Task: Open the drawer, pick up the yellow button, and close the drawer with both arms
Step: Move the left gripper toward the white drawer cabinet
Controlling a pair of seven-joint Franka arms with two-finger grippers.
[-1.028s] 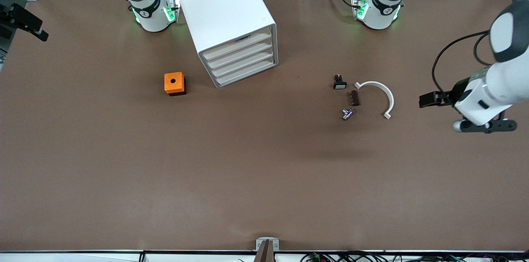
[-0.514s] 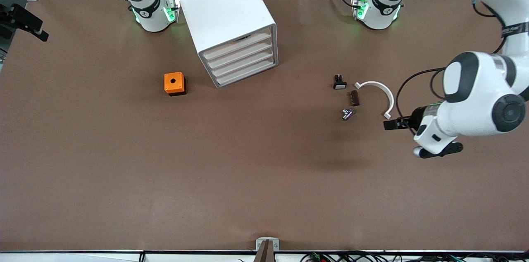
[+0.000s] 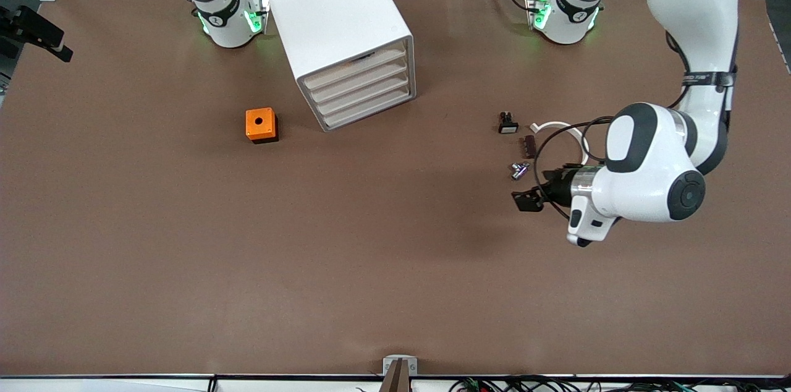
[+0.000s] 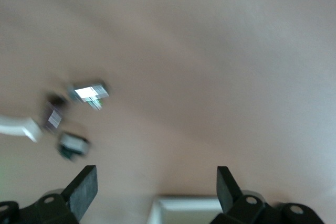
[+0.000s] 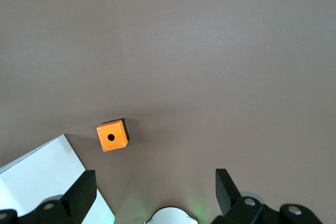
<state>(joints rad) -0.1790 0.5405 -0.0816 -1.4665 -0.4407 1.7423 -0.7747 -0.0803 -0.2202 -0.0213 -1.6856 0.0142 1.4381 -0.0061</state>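
Four drawers sit shut in the cabinet (image 3: 346, 33); the top drawer (image 3: 355, 67) hides any button. We swing the empty, wide-open left gripper (image 3: 528, 200) across and down toward the small parts by the white curved piece; the right gripper (image 5: 152, 192) waits, jaws spread.

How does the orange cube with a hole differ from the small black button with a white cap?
The orange cube with a hole is the larger, bright and blocky; the small black button with a white cap is much smaller and dark. The cube stands alone beside the white drawer cabinet; the button lies among small parts by a white curved piece. Both rest on the brown table, untouched.
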